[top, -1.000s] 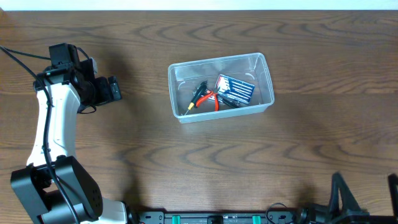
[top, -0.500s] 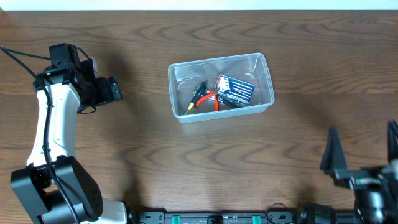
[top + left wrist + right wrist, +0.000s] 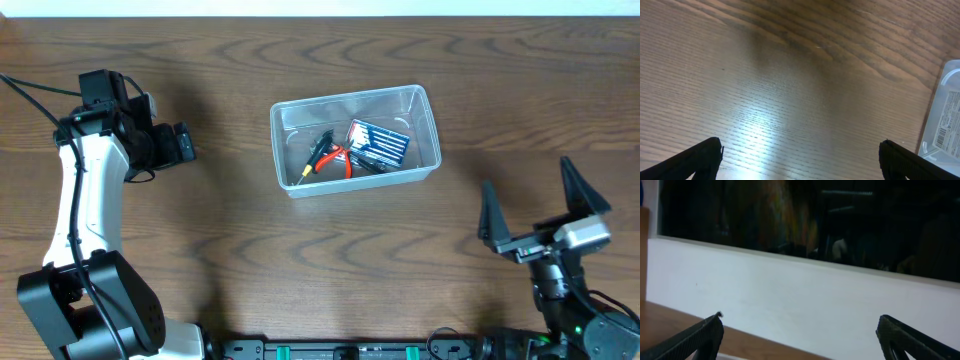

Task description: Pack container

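The container (image 3: 432, 128), a clear plastic bin, stands at the middle of the table in the overhead view. Inside it lie red-handled pliers (image 3: 338, 160), a black tool with a yellow tip (image 3: 314, 155) and a blue striped packet (image 3: 379, 143). My left gripper (image 3: 185, 143) hovers open to the left of the bin, with nothing between its fingers. In the left wrist view the left gripper (image 3: 800, 152) spans bare wood, and a corner of the container (image 3: 946, 117) shows at the right edge. My right gripper (image 3: 533, 205) stands open, empty and raised at the front right, apart from the bin.
The wooden table (image 3: 250, 250) fills the overhead view. The right wrist view faces away from the table: between the right gripper (image 3: 800, 325) fingers I see a white wall (image 3: 790, 295) under a dark window (image 3: 805, 215).
The right arm has come down into view from the front edge and moved left and toward the bin, its fingers spread wide. The left arm and the bin's contents have not moved.
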`<state>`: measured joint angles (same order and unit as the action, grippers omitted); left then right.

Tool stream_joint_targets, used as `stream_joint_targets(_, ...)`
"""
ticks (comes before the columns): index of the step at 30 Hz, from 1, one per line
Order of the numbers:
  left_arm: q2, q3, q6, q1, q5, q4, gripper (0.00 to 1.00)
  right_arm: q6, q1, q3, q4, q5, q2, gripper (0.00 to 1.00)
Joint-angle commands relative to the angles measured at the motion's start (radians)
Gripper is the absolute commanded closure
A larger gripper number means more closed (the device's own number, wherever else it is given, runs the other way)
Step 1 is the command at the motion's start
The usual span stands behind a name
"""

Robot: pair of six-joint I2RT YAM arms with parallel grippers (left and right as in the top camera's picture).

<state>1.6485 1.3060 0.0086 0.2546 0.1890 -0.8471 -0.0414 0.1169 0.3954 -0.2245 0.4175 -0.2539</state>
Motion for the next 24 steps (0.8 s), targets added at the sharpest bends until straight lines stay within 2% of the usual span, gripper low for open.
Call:
stream_joint_targets(1, 0.003, 0.000, 0.017, 0.005, 0.010, 0.000, 0.02, -0.006, -0.064, -0.021, -0.015, -0.126, 0.008, 0.01)
stream_joint_targets(8, 0.003, 0.000, 0.017, 0.005, 0.010, 0.000, 0.02, -0.006, -0.148, -0.046, -0.011, -0.281, 0.008, 0.01)
stream_joint_targets(24, 0.003, 0.000, 0.017, 0.005, 0.010, 0.000, 0.02, -0.014, -0.147, -0.232, -0.080, -0.286, 0.095, 0.01)
